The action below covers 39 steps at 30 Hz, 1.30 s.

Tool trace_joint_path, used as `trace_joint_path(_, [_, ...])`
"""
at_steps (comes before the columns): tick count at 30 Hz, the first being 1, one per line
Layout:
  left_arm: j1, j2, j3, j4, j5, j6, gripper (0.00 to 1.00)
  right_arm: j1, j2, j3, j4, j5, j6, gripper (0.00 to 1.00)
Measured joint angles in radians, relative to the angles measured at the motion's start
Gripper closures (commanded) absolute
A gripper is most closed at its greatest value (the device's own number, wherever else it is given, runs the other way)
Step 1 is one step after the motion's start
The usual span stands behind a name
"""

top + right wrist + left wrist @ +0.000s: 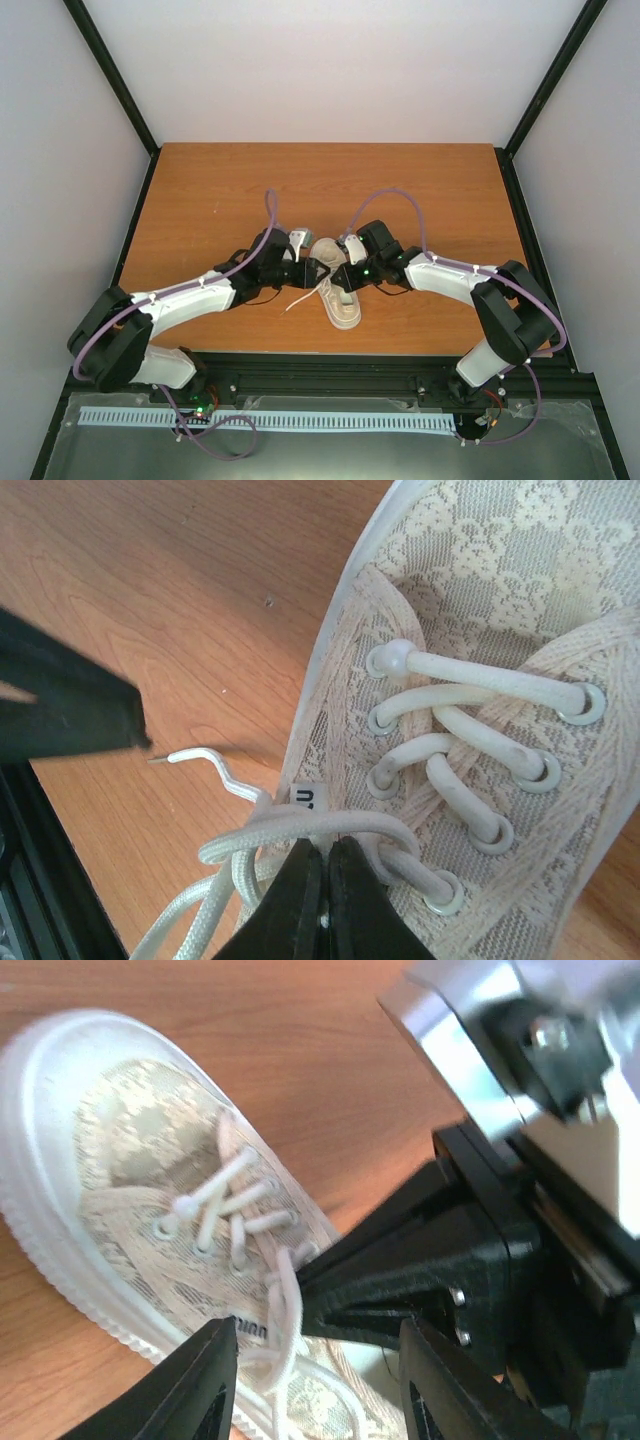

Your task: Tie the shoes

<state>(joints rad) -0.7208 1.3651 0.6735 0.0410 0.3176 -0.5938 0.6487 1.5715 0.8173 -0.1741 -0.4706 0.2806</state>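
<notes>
Sneaker (pixel 341 302) on table (pixel 220 190), right gripper (pixel 322 858) pinching laces (pixel 300 826), left gripper (pixel 320 270) open opposite

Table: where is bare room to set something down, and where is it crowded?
Bare: the far strip of the table between back wall and arms, and both far corners. Crowded: the middle, where left gripper and right gripper meet over the sneaker.
</notes>
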Motion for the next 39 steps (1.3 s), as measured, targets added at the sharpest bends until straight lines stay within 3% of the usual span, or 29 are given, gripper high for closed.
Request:
trace_joint_path(14, [0.051,0.094,0.062,-0.1,-0.021,-0.103,0.67,0.0,-0.004,-0.003,0.003,0.001,0.001,0.97])
trace_joint_path(39, [0.051,0.145,0.072,-0.079,0.077,-0.119,0.68,0.0,-0.007,-0.003,0.003,0.004,0.001,0.97])
